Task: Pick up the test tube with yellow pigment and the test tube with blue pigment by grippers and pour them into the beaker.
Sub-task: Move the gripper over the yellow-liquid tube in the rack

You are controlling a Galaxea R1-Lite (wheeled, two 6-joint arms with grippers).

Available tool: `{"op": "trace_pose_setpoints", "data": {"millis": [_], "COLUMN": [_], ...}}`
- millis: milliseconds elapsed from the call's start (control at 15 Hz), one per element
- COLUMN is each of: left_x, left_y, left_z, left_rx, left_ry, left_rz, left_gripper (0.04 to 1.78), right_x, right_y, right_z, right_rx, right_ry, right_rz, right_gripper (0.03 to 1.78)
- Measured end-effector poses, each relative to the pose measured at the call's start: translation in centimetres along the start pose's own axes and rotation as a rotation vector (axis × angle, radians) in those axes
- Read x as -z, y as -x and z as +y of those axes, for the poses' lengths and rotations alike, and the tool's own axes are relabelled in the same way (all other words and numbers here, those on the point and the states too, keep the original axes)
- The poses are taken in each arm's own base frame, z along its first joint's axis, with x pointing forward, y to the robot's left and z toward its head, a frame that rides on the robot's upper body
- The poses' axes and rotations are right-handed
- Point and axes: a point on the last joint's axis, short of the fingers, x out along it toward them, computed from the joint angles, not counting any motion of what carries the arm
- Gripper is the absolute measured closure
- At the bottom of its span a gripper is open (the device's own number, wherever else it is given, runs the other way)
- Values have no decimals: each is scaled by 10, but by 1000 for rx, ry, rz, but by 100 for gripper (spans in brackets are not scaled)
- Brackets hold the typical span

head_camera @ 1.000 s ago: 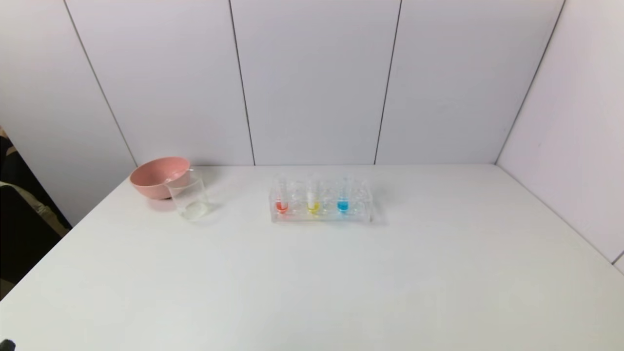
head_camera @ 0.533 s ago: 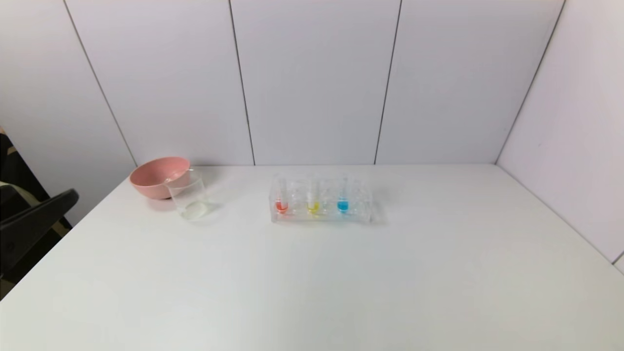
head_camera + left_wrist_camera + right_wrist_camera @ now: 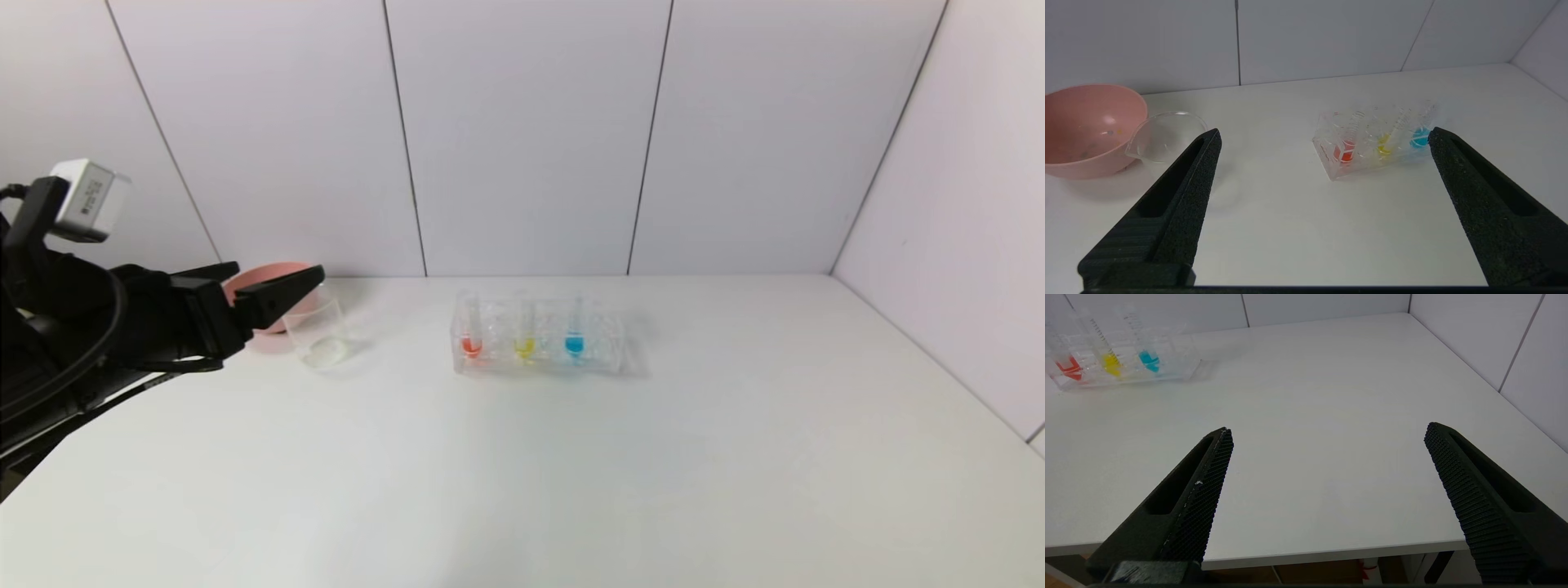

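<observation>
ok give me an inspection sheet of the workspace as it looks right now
Surface: white table, no spills seen.
Job's things: test tube with yellow pigment and test tube with blue pigment upright in clear rack; beaker left of rack, no coloured liquid in it.
Clutter: pink bowl behind beaker; red-orange tube in rack.
Grippers: left gripper open, raised near bowl; right gripper open at table's near edge.
Cables: black loops on left arm.
Surroundings: white wall panels.
</observation>
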Motion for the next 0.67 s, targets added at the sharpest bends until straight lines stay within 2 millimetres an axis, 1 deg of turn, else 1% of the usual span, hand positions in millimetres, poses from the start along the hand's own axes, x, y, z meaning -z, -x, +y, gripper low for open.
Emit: {"op": "trace_pose_setpoints", "data": {"millis": [267,533,667], "left_x": [20,40,51], "left_y": [-33,-61,-74], "left_z": [-7,-27,-38], "left_rx": [57,138,142], "left_ry": [5,3,-2], "left_rz": [55,76,86], "left_gripper": [6,6,6], "right_x": [0,0,0], "right_y": [0,0,0], "right_z": [0,0,0], "right_rx": [0,0,0], "right_ry": [0,0,0], "right_rz": [0,0,0], "right_gripper": [10,10,10]}}
